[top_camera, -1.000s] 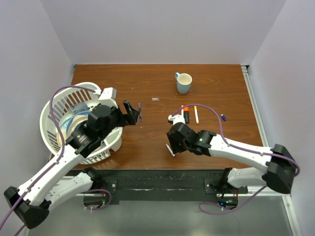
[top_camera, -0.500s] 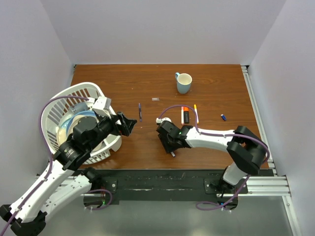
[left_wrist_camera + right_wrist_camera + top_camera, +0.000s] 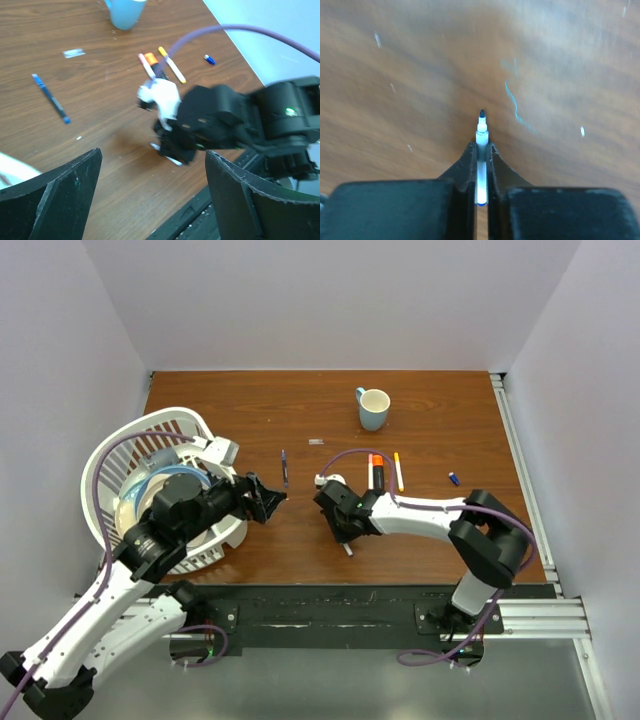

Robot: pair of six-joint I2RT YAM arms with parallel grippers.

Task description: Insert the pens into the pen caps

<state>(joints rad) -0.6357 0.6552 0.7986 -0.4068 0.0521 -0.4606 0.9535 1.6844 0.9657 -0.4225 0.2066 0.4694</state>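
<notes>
Jaws, right gripper (image 3: 481, 149): pressed together on a thin white plastic pen (image 3: 481, 134), which is held lengthwise between the black wedge-shaped fingers. Its dark blue tip points along the tabletop, but the pictures do not settle whether it touches.

Jaws, left gripper (image 3: 152, 155): spread wide, with nothing between them. The fingers (image 3: 55, 200) are matte black with pale worn edges.

Right arm: white shell with black joints. The elbow is folded at the near right, the forearm reaches left to the table's middle, and the wrist pitches down.

Left arm: same build. It rises from the near left corner and passes over the basket, with the gripper (image 3: 270, 502) just beside the basket's right wall.

1. Brown wood-grain laminate table (image 3: 450, 420), lightly scratched.
2. White slatted plastic basket (image 3: 100, 465), round and at the left. It holds a pale blue round item, mostly hidden by the arm.
3. Purple cables, looped over each arm.
4. Slim dark blue pen (image 3: 284, 468), lying loose beyond the left gripper.
5. Black highlighter with orange end (image 3: 377, 472), thick-bodied, beyond the right wrist. In the left wrist view a pink-ended stick (image 3: 145, 64) lies against it.
6. White pen with yellow-orange end (image 3: 398, 470), just beside the highlighter.
7. Small blue cap (image 3: 454, 478), well apart to the right.
8. Small clear-grey scrap (image 3: 316, 442), at mid-table.
9. Light blue ceramic mug (image 3: 373, 408), upright, farthest back.
</notes>
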